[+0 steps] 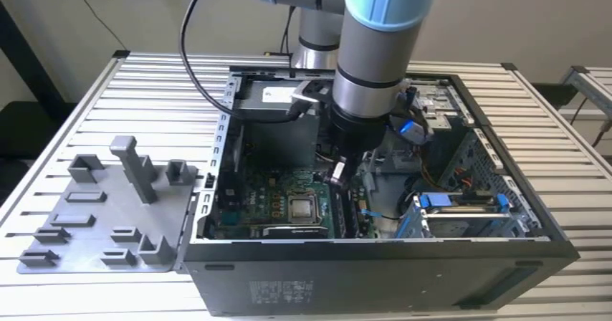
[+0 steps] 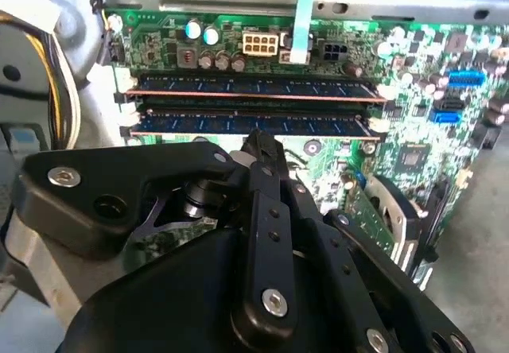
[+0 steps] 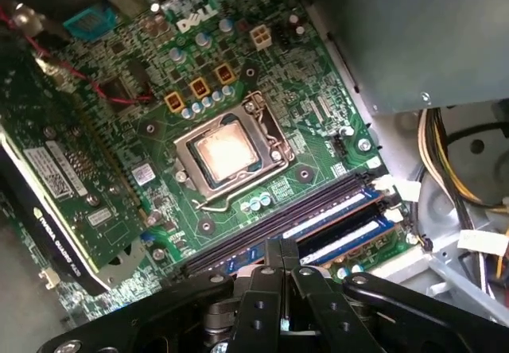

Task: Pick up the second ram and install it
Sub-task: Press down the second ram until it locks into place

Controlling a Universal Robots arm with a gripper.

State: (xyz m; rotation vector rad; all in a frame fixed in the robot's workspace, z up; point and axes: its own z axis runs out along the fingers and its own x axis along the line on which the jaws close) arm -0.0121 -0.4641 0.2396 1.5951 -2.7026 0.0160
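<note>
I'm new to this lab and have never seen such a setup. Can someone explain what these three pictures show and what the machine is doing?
The exterior view looks from off the arm at a robot arm reaching down into an open computer case that lies on a slatted table. Beside the case, on the exterior view's left, sits a grey holder tray with upright pegs. The two wrist views come from cameras riding on the arm, looking past its black gripper at the green circuit board inside. In the second wrist view, two long memory sticks sit side by side in their slots, and the gripper's tip is just beside the nearer one, the second ram. Its fingers look closed together, with nothing between them. The square metal frame is the processor socket.
</note>
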